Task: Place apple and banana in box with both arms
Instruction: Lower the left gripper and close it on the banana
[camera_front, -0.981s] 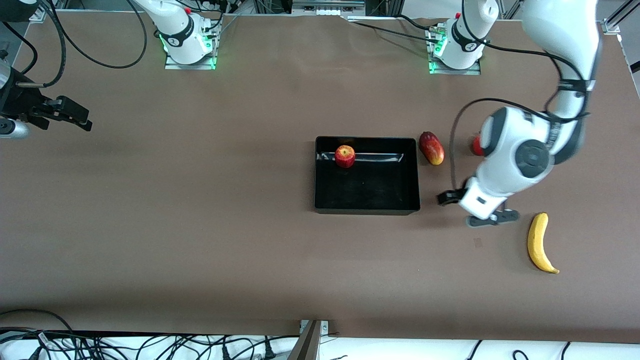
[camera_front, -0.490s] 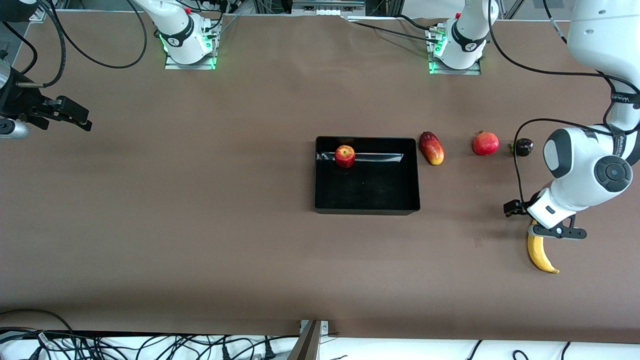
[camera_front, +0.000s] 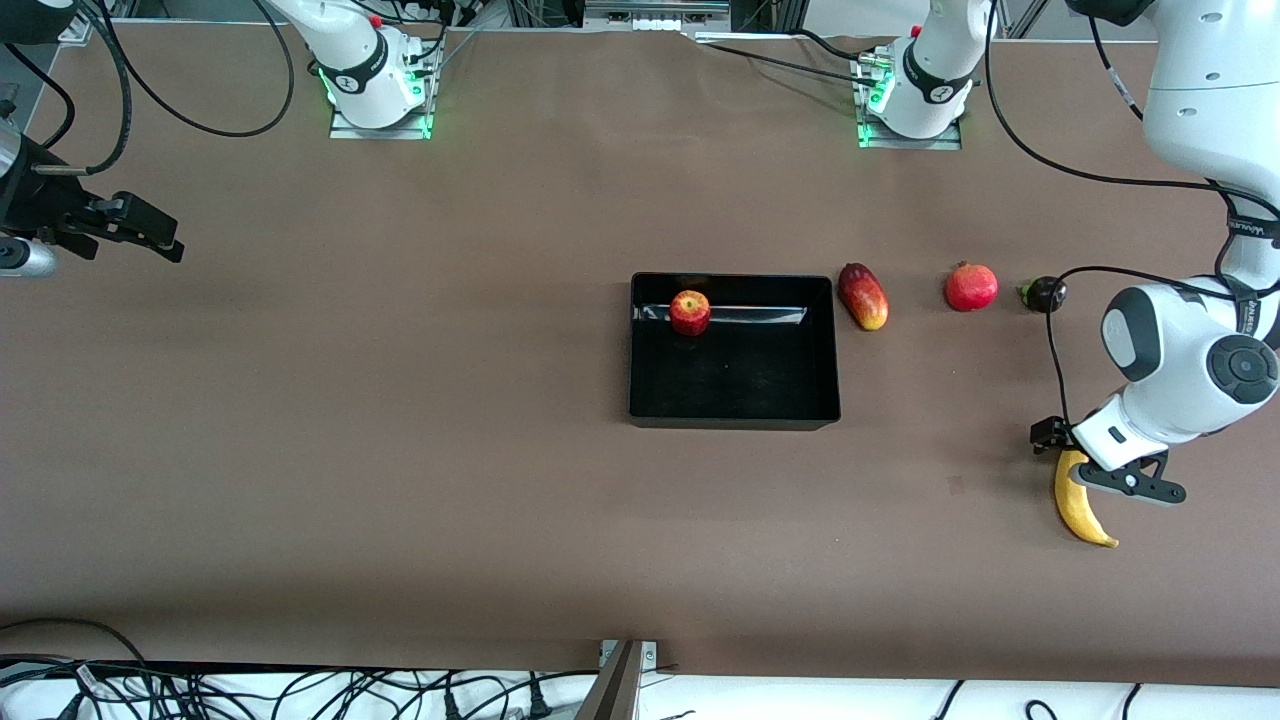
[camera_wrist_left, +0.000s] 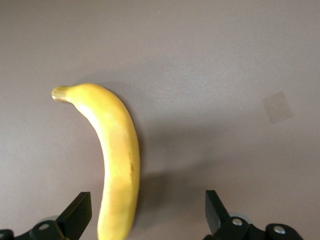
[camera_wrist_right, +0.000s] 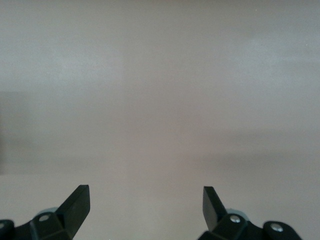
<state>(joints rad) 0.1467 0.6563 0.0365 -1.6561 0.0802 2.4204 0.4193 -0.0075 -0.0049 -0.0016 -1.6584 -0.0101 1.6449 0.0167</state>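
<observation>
The apple (camera_front: 690, 312) sits in the black box (camera_front: 735, 421), against the wall nearest the robots' bases. The banana (camera_front: 1082, 512) lies on the table toward the left arm's end, nearer the front camera than the box. My left gripper (camera_front: 1098, 462) is open over the banana's end nearest the bases. In the left wrist view the banana (camera_wrist_left: 117, 155) lies between the fingers of the left gripper (camera_wrist_left: 147, 210), close to one finger (camera_wrist_left: 77, 214). My right gripper (camera_front: 150, 237) waits open and empty at the right arm's end; its wrist view shows the gripper (camera_wrist_right: 145, 207) over bare table.
Beside the box toward the left arm's end lie an elongated red-and-yellow fruit (camera_front: 863, 296), a round red fruit with a crown (camera_front: 971, 287) and a small dark fruit (camera_front: 1047, 294). Cables and a metal bracket (camera_front: 620, 680) run along the table's front edge.
My left arm has swung from beside the box toward the left arm's end and now hangs over the banana. The red round and dark fruits came into view. The right arm has not moved.
</observation>
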